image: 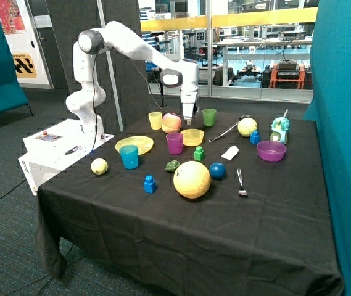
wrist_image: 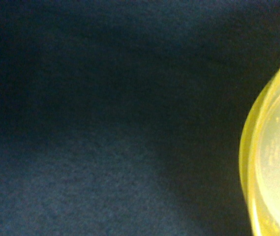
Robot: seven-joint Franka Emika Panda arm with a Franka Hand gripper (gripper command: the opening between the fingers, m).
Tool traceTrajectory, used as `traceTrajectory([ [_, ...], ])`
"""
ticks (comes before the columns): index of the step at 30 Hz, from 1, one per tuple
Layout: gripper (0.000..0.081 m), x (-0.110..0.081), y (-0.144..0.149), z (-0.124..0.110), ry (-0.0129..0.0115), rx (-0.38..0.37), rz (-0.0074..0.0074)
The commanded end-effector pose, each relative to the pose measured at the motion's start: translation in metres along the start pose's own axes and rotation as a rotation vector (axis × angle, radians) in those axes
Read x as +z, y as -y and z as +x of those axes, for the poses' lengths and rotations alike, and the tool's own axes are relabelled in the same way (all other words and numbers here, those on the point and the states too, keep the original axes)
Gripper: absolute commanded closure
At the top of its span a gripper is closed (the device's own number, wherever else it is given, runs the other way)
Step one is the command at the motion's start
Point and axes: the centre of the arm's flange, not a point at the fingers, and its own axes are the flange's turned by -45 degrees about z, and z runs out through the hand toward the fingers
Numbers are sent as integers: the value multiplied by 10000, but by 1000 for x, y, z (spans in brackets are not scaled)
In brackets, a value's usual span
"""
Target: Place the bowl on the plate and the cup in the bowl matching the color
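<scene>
Yellow bowl sits on the black cloth near table centre, not on the plate; its rim fills one edge of the wrist view with bare cloth beside it. Gripper hangs just over the bowl's far rim, at about 12 o'clock from it; can't tell if it is apart or together, nothing seen clamped.

Yellow plate lies flat at 9 o'clock from the bowl, apart from it, nothing on it. Pale-yellow cup stands upright at about 10 o'clock from the bowl, beyond the plate, empty bowl untouched by it. So no part of the task is done.

Around the bowl: magenta cup just beside at 8 o'clock, small green block at 6 o'clock, orange-pink ball at 11 o'clock, green cup at 1 o'clock. Blue cup stands at the plate's near edge.

Further out: big yellow ball at 6 o'clock, dark blue ball next to it, purple bowl well apart at 3 o'clock, fork near the front.
</scene>
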Motion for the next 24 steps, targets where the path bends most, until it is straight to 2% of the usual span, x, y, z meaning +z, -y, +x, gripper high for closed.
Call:
traceTrajectory([
  [1,387,10,-7,0,-19,-89,31],
  [11,404,25,-9,0,-19,-94,31],
  [24,411,34,-8,8,-19,-162,31],
])
